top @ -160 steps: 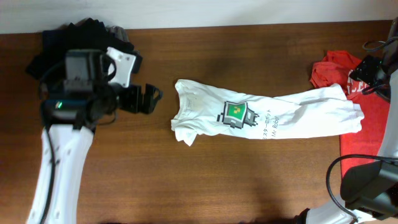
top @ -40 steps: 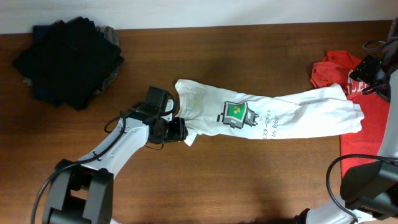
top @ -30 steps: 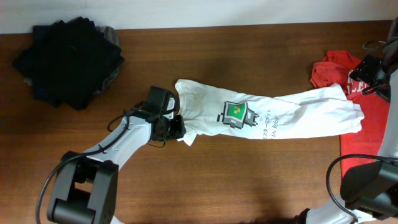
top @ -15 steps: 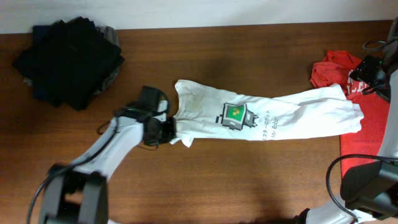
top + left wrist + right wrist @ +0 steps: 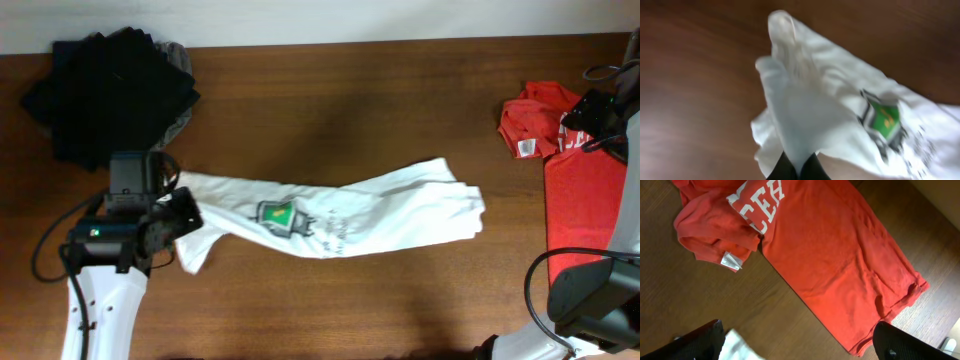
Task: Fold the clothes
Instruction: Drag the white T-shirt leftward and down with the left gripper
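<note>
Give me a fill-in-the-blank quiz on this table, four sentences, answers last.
The left hand is shut on one end of the ____ T-shirt.
The middle of its badge is ____.
The dark pile lies nearer the ____ hand.
The right hand hangs ____ above the red shirt.
Missing words: white, green, left, open.

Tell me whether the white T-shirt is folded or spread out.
Neither spread flat nor neatly folded: the white T-shirt lies bunched lengthwise in one long, rumpled strip, with one end pinched in the left tool.
</note>
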`<state>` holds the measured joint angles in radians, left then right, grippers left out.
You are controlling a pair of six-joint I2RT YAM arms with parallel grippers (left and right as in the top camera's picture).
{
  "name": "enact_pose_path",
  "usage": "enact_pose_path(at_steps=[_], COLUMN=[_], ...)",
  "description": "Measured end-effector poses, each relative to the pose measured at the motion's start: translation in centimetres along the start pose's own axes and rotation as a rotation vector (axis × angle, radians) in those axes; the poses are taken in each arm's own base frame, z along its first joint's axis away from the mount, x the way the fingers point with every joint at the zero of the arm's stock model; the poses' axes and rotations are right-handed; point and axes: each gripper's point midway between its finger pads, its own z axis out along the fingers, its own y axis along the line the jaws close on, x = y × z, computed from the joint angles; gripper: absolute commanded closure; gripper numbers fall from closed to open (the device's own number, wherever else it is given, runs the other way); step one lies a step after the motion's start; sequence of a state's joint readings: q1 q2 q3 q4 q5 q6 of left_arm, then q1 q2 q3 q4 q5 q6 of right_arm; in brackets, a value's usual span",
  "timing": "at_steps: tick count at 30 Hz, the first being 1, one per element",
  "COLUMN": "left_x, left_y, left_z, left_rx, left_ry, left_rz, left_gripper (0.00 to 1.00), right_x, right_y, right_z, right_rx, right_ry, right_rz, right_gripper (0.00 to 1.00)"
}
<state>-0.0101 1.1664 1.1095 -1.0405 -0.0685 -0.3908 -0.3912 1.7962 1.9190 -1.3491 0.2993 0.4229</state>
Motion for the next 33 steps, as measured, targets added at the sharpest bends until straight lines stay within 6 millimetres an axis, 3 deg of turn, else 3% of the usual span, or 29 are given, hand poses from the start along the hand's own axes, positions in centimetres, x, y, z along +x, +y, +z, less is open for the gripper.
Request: enact_pose_path(at_steps=[3, 6, 10, 11, 12, 13, 14, 15, 16, 20, 25, 26, 29, 33], left_x=[-0.8, -1.8, -5.3, -5.8, -5.9, -5.7, -5.3, -4.8, -3.7, 0.1, 0.8, 0.9, 1.3, 0.8], left_y=[2.3, 2.9, 3.1, 3.5, 4.2, 5.2, 6.3, 7.0, 8.2, 10.4, 9.8, 9.4, 8.5, 7.1], left_z=[0.2, 1.3, 5.8, 7.1, 8.4, 9.7, 11.1, 12.1, 13.5, 16.2, 16.2, 15.9, 14.6, 9.7], left_rx=[-0.104, -0.147, -0.194, -0.211, -0.232, -0.256, -0.281, -0.293, -0.308, -0.335, -0.301, -0.28, -0.232, -0.154], left_ry=[-0.029, -0.04, -0.089, -0.086, -0.069, -0.03, 0.014, 0.051, 0.118, 0.304, 0.344, 0.356, 0.373, 0.321], left_rz=[-0.019, -0.03, -0.042, -0.044, -0.051, -0.067, -0.067, -0.081, -0.1, -0.144, -0.148, -0.151, -0.161, -0.173], left_gripper=[0.97, 0.99, 0.99, 0.92, 0.63, 0.25, 0.08, 0.01, 0.01, 0.01, 0.11, 0.15, 0.17, 0.16], right_x=[0.0, 0.0, 0.0, 0.0, 0.0, 0.0, 0.0, 0.0, 0.0, 0.0, 0.0, 0.0, 0.0, 0.0], right_y=[0.0, 0.0, 0.0, 0.0, 0.0, 0.0, 0.0, 0.0, 0.0, 0.0, 0.0, 0.0, 0.0, 0.0], right_z=[0.0, 0.0, 0.0, 0.0, 0.0, 0.0, 0.0, 0.0, 0.0, 0.0, 0.0, 0.0, 0.0, 0.0], right_rx=[0.0, 0.0, 0.0, 0.001, 0.0, 0.0, 0.0, 0.0, 0.0, 0.0, 0.0, 0.0, 0.0, 0.0], right_ry=[0.0, 0.0, 0.0, 0.001, 0.0, 0.001, 0.0, 0.001, 0.0, 0.001, 0.001, 0.001, 0.001, 0.001], right_rz=[0.0, 0.0, 0.0, 0.0, 0.0, 0.0, -0.001, -0.001, 0.0, -0.001, 0.0, -0.001, 0.0, 0.0], right_gripper=[0.02, 0.02, 0.02, 0.02, 0.02, 0.02, 0.02, 0.02, 0.02, 0.02, 0.02, 0.02, 0.02, 0.02])
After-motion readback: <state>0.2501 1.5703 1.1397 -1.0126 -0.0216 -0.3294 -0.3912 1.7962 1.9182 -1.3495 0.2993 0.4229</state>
